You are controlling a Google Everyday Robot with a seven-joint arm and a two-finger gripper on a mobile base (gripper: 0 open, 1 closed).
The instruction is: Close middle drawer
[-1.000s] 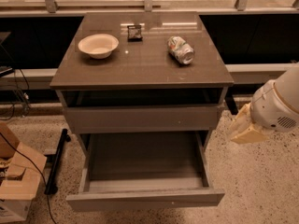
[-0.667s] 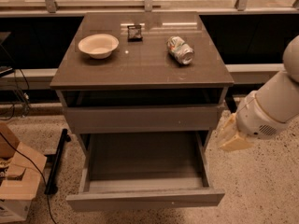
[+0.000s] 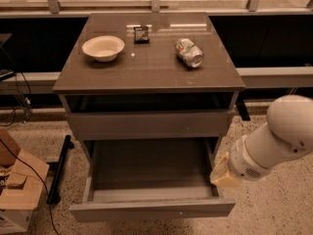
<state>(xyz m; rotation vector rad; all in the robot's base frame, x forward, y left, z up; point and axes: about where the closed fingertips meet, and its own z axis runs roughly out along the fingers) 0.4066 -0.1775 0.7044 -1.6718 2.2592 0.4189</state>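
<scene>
The middle drawer point(image 3: 151, 208) stands pulled far out of the cabinet. Its plain grey-brown front is nearest me, and its dark floor point(image 3: 151, 163) and pale side walls show. It looks empty. Above it, a similar grey drawer front point(image 3: 146, 125) sits below an open cubby under the glossy tabletop point(image 3: 146, 72). My gripper point(image 3: 222, 173), a pale yellowish end on the white arm point(image 3: 279, 136), is low at the open drawer's right side wall, near its front right corner. I cannot tell whether it touches the drawer.
On the tabletop are a white bowl point(image 3: 103, 48), a crushed can point(image 3: 190, 52) and a small dark packet point(image 3: 141, 34). A cardboard box point(image 3: 17, 195) with cables and a black floor bar point(image 3: 58, 170) are on the left. A speckled floor lies around the cabinet.
My arm and gripper have moved left and down, from beside the cabinet's right edge to the open drawer's right wall. The drawer has not moved.
</scene>
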